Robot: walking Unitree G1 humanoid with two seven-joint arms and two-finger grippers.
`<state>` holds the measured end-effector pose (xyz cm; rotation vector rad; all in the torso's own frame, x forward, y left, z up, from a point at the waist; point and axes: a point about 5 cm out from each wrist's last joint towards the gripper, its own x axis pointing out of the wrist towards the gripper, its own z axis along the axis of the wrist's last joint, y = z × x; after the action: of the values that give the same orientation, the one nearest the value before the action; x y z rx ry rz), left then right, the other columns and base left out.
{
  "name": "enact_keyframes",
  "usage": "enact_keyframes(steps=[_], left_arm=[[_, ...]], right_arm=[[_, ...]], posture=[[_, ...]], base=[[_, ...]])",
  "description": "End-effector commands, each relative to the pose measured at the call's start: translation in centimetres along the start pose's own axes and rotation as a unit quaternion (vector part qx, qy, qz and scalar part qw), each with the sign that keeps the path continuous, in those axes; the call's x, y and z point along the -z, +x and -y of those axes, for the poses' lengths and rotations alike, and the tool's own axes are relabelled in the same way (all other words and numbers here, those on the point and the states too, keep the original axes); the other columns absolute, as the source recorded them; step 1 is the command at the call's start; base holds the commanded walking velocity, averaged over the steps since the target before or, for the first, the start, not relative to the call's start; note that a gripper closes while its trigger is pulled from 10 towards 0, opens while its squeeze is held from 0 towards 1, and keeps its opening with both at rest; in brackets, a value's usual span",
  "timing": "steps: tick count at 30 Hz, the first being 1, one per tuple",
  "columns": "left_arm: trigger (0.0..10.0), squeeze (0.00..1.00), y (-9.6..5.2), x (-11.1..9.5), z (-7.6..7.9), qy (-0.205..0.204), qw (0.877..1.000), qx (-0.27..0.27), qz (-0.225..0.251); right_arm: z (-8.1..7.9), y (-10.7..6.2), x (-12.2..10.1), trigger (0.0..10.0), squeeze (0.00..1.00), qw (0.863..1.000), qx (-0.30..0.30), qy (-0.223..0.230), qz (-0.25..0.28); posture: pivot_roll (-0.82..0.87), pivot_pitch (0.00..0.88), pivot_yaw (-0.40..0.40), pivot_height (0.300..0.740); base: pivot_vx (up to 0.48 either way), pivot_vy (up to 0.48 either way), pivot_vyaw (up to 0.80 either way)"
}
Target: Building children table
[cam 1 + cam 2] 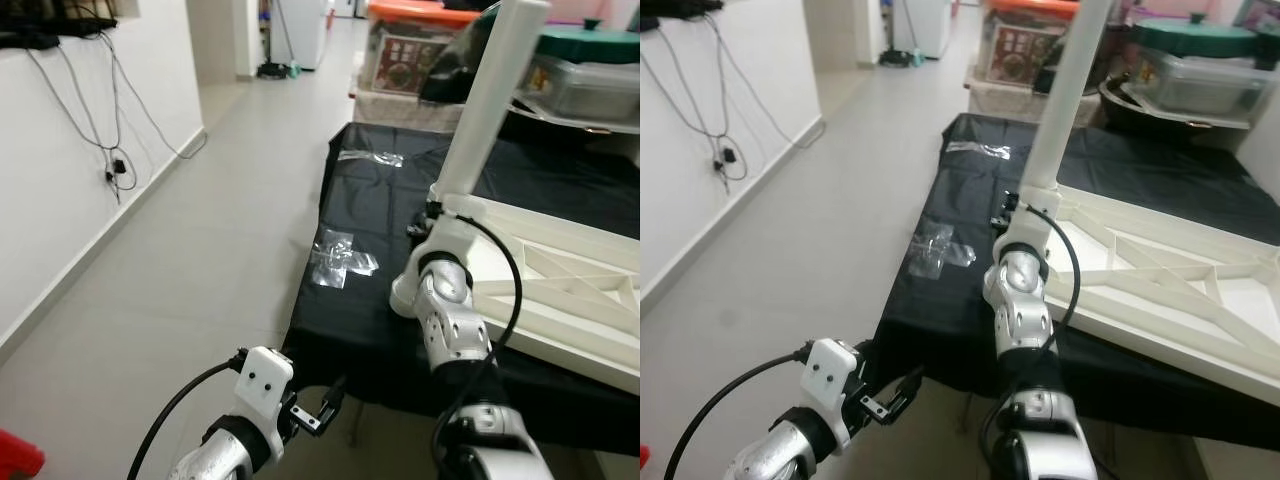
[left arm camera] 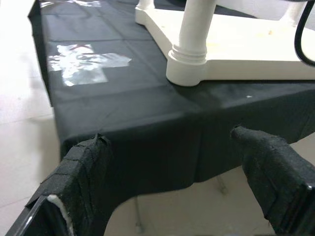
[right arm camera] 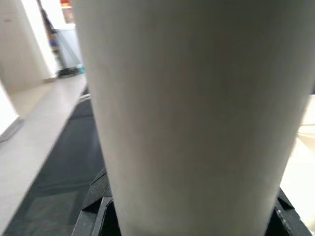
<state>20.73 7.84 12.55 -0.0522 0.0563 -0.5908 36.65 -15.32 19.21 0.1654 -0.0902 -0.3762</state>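
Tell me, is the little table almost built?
One white leg already stands upright in the corner of the upside-down tabletop. The right gripper is clamped on that leg near its base. The left gripper waits open, low by the black cloth. I see no other legs attached.

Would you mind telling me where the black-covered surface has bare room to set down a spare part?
Free: the black cloth between the two plastic wrappers. Crowded: the right side, taken by the white tabletop, with the right gripper at its upright leg.
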Motion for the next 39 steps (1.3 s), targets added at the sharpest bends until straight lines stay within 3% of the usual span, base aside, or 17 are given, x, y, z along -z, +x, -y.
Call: enact_keyframes(steps=[1,3,4,10,11,13,16,17,23,27,28,30,31,33,37,38,39], left_arm=[[10.0,0.00,0.0,0.1,0.1,0.001,1.000,0.003,-0.001],[10.0,0.00,0.0,0.1,0.1,0.001,1.000,0.003,-0.001],[10.0,0.00,0.0,0.2,0.2,0.000,1.000,0.003,-0.001],[10.0,0.00,0.0,0.2,0.2,-0.001,1.000,0.004,-0.001],[10.0,0.00,0.0,0.2,0.2,-0.002,1.000,0.004,-0.002],[10.0,0.00,0.0,0.2,0.2,-0.002,1.000,0.004,-0.002],[10.0,0.00,0.0,0.3,0.2,-0.003,1.000,0.006,-0.003],[10.0,0.00,0.0,0.3,0.2,-0.003,1.000,0.006,-0.003],[10.0,0.00,0.1,0.2,0.2,-0.002,1.000,0.008,-0.004],[10.0,0.00,0.1,0.2,0.2,-0.001,1.000,0.009,-0.004],[10.0,0.00,0.1,0.2,0.2,0.000,1.000,0.009,-0.004],[10.0,0.00,0.2,0.2,0.2,0.000,1.000,0.010,-0.005],[10.0,0.00,0.2,0.2,0.2,0.000,1.000,0.010,-0.005],[10.0,0.00,0.1,0.2,0.2,0.000,1.000,0.008,-0.004],[10.0,0.00,0.0,0.1,0.2,0.001,1.000,0.005,-0.003],[10.0,0.00,0.0,0.1,0.2,0.001,1.000,0.005,-0.004],[10.0,0.00,0.0,0.1,0.2,0.001,1.000,0.005,-0.004]], right_arm=[[0.8,-0.5,1.5,0.0,0.00,0.997,0.049,0.037,-0.037],[0.8,-0.5,1.5,0.0,0.00,0.997,0.049,0.037,-0.037],[-1.4,-1.1,1.8,10.0,1.00,0.998,-0.005,0.043,-0.042],[-3.3,-1.7,1.4,10.0,1.00,0.995,-0.088,0.053,-0.017],[-4.0,-1.8,1.2,10.0,0.00,0.988,-0.142,0.064,-0.011],[-4.4,-2.1,1.0,10.0,0.00,0.982,-0.176,0.071,-0.008],[-4.9,-2.5,0.2,10.0,0.00,0.931,-0.344,0.120,-0.020],[-4.9,-2.5,0.2,10.0,0.00,0.931,-0.344,0.120,-0.020],[-3.8,-1.8,-1.6,10.0,0.00,0.830,-0.550,0.079,-0.042],[-3.9,-1.7,-2.1,10.0,0.00,0.815,-0.572,0.078,-0.044],[-4.1,-1.8,-2.4,10.0,0.00,0.791,-0.605,0.077,-0.047],[-4.3,-2.8,-2.2,10.0,0.00,0.706,-0.703,0.053,-0.072],[-4.3,-2.8,-2.2,10.0,0.00,0.706,-0.703,0.053,-0.072],[-4.5,-3.4,-1.4,10.0,0.00,0.643,-0.759,0.031,-0.102],[-5.0,-3.8,-0.7,10.0,0.00,0.604,-0.787,0.014,-0.122],[-5.2,-4.1,-0.1,4.1,0.00,0.580,-0.802,-0.001,-0.138],[-5.2,-4.1,-0.1,4.1,0.00,0.580,-0.802,-0.001,-0.138]], posture=[[0.14,0.072,-0.063,0.740],[0.14,0.072,-0.063,0.740],[0.13,0.068,-0.064,0.740],[0.13,0.064,-0.068,0.740],[0.13,0.061,-0.067,0.740],[0.13,0.061,-0.064,0.740],[0.13,0.061,-0.064,0.740],[0.13,0.061,-0.064,0.740],[0.12,0.069,-0.060,0.740],[0.12,0.069,-0.060,0.740],[0.13,0.071,-0.064,0.740],[0.14,0.073,-0.068,0.740],[0.14,0.073,-0.068,0.740],[0.15,0.078,-0.073,0.740],[0.15,0.083,-0.071,0.740],[0.15,0.083,-0.070,0.740],[0.15,0.083,-0.070,0.740]], base=[[0.000,0.000,0.00],[0.000,0.000,0.00],[0.000,0.000,0.00],[0.000,0.000,0.00],[0.000,0.000,0.00],[0.000,0.000,0.00],[0.000,0.000,0.00],[0.000,0.000,0.00],[0.000,0.000,0.00],[0.000,0.000,0.00],[0.000,0.000,0.00],[0.000,0.000,0.00],[0.000,0.000,0.00],[0.000,0.000,0.00],[0.000,0.000,0.00],[0.000,0.000,0.00],[0.000,0.000,0.00]])
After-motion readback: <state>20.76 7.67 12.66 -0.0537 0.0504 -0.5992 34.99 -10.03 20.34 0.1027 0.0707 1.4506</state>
